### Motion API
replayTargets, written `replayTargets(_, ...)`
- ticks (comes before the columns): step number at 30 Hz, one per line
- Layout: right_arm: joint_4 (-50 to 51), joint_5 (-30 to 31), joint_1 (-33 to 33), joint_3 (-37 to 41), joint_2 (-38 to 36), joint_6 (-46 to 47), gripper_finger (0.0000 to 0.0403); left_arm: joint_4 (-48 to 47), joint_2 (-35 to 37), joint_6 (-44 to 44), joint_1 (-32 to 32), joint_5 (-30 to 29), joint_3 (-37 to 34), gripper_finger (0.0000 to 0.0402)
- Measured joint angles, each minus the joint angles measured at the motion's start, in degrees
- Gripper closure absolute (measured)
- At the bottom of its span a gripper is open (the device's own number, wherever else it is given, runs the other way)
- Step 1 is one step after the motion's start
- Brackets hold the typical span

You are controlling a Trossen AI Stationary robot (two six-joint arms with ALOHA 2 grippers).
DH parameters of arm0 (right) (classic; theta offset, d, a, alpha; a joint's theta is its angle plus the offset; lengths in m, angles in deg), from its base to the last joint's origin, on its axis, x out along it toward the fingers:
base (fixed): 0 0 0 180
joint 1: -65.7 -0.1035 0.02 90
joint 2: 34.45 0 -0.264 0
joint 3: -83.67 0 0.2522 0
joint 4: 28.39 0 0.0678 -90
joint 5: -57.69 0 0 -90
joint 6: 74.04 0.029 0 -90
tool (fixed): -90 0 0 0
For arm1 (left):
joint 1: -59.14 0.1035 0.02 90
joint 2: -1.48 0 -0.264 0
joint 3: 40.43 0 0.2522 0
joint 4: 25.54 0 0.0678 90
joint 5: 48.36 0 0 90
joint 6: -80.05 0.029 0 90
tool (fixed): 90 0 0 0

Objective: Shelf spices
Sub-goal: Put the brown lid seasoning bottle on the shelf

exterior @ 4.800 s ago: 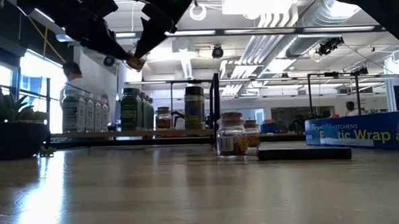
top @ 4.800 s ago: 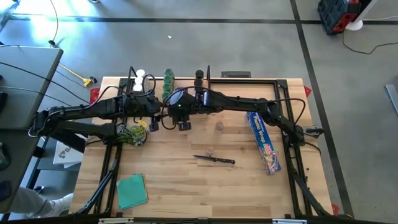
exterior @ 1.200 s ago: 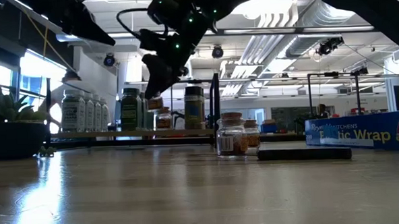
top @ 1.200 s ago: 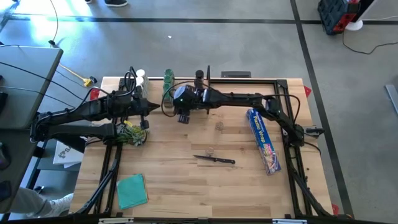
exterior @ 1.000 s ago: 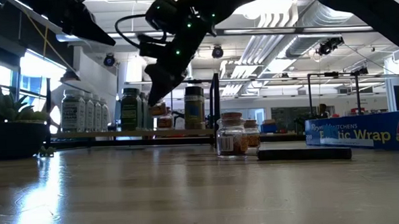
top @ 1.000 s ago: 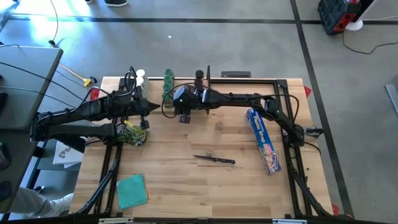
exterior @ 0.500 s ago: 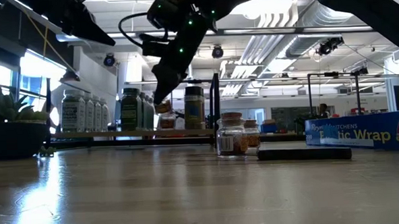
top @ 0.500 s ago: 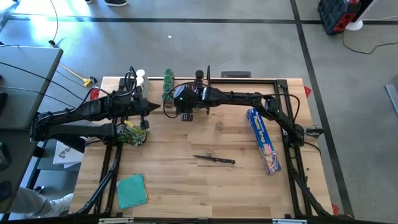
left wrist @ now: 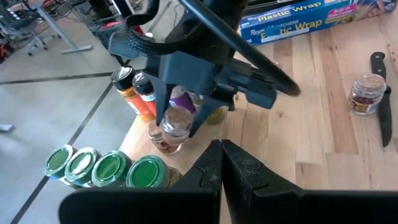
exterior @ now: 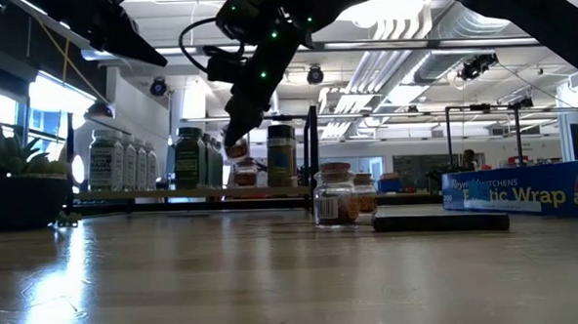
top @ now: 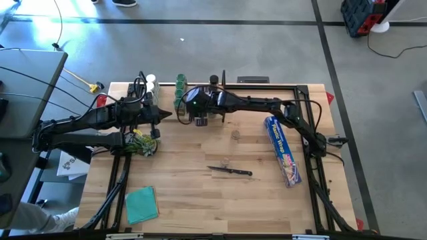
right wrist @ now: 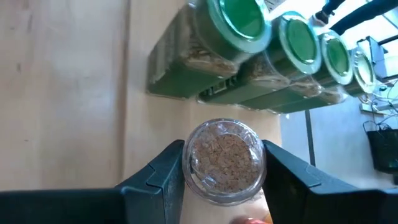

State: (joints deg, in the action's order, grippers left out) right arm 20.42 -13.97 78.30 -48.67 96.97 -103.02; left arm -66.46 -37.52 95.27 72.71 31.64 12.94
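From above, both wrist views show clear jar [right wrist: 225, 160] between jaws.

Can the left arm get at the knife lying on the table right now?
Probably yes. The left claw is shut and empty, the knife lies beside a small jar on the table, and the right claw, holding a jar by the shelf, is not in between.

We see a clear jar [right wrist: 225, 162] of speckled brown spice between the dark right end effector [right wrist: 225, 168] fingers, four bright green caps [right wrist: 240, 17] just beyond it, pale wood bench [right wrist: 62, 93] beneath.
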Motion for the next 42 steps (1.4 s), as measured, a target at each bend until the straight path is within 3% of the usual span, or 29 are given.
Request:
replayTargets(6,0.71,-2.26,0.93,0.19,0.08,-0.22,0.0247,0.00,0.00,-0.04,0.00,0.00,0.00,0.0401)
replayTargets(16,-0.99,-0.22,1.90,0.25,0.22,0.01,0.0247,0.00,0.00,-0.08,0.02,0.00,-0.02,0.0401)
replayTargets(25,0.23,-8.54,-0.39,-0.24,0.55,4.04,0.0247,0.00,0.00,-0.07,0.01,-0.02,-0.02,0.0401)
replayTargets(35,-0.45,-5.44,-0.09,-0.24,3.29,12.95,0.0246,-0.07,0.00,-0.11,0.00,-0.02,-0.04,0.0401)
replayTargets(42,-0.62,-4.83,-0.09,-0.22,3.32,13.11,0.0145,-0.06,0.01,-0.11,0.01,-0.02,-0.04,0.0401)
